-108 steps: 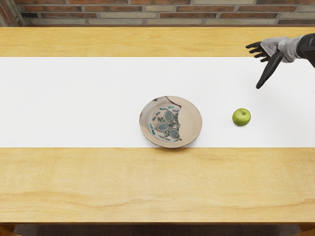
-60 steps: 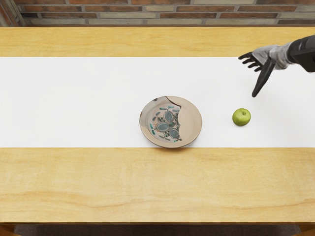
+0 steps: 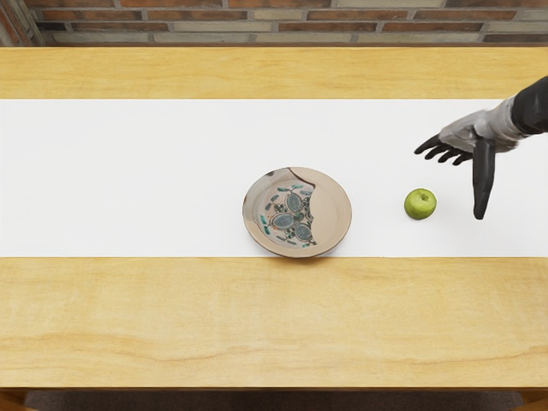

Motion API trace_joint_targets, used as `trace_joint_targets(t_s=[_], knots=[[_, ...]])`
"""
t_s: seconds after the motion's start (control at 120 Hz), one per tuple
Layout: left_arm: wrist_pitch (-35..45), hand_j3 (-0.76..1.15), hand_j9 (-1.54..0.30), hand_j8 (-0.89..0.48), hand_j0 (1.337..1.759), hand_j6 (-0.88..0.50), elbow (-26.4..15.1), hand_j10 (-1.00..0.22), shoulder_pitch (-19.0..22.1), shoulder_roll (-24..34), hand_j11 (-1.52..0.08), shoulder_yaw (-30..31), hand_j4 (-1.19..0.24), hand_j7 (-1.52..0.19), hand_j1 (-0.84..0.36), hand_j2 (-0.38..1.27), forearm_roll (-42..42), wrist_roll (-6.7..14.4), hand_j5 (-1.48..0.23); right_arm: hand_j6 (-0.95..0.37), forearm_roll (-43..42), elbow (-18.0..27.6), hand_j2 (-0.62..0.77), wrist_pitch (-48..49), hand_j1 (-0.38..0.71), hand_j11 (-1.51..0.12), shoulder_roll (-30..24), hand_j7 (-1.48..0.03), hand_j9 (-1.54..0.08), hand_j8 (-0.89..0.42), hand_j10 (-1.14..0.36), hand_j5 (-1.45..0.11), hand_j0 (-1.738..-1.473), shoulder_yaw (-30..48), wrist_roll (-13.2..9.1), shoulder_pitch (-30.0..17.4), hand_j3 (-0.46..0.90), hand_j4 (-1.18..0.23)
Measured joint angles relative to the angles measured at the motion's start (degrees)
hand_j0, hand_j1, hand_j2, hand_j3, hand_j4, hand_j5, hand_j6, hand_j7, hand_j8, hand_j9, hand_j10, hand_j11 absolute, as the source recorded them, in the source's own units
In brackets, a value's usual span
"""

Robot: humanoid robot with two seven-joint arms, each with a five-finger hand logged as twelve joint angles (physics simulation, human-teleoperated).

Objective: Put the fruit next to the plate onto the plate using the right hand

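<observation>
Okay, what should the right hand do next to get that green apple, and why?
Probably ease the right hand down and leftward in the picture, over the green apple. Its fingers are spread and hold nothing, it is apart from the apple, up and to its right, and the apple lies beside the plate, not on it.

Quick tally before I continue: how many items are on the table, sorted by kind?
Fruit: 1, a green apple lying on the white runner.
Plates: 1, a patterned plate with nothing on it.
Total: 2 items.
The right hand is open, apart from the apple, holding nothing.
</observation>
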Motion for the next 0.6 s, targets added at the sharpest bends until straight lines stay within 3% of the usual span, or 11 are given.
trace_joint_targets(t_s=[0.192,0.333,0.6], knots=[[0.0,0.0,0.0,0.0,1.658,0.0,0.0,0.0,0.0,0.0,0.0,0.0,0.0,0.0,0.35,0.0,0.0,0.0,0.0,-0.02,-5.4,5.4,0.0,-8.4,-0.33,-0.02,0.8,-0.02,-0.02,-0.02,-0.02,-0.02,-1.658,0.0,-0.8,-0.8,0.0,-0.02],[0.0,0.0,0.0,0.0,1.658,0.0,0.0,0.0,0.0,0.0,0.0,0.0,0.0,0.0,0.35,0.0,0.0,0.0,0.0,-0.02,-9.3,8.7,0.0,-16.1,-0.33,-0.02,0.5,-0.02,-0.02,-0.02,-0.02,-0.02,-1.658,0.2,-0.9,-5.5,0.0,-0.02],[0.0,0.0,0.0,0.0,1.658,0.0,0.0,0.0,0.0,0.0,0.0,0.0,0.0,0.0,0.35,0.0,0.0,0.0,0.0,-0.02,-14.0,10.2,0.0,-23.7,-0.33,-0.02,1.6,-0.02,-0.02,-0.02,-0.02,-0.02,-1.658,0.0,-0.9,-9.0,0.0,-0.02]])
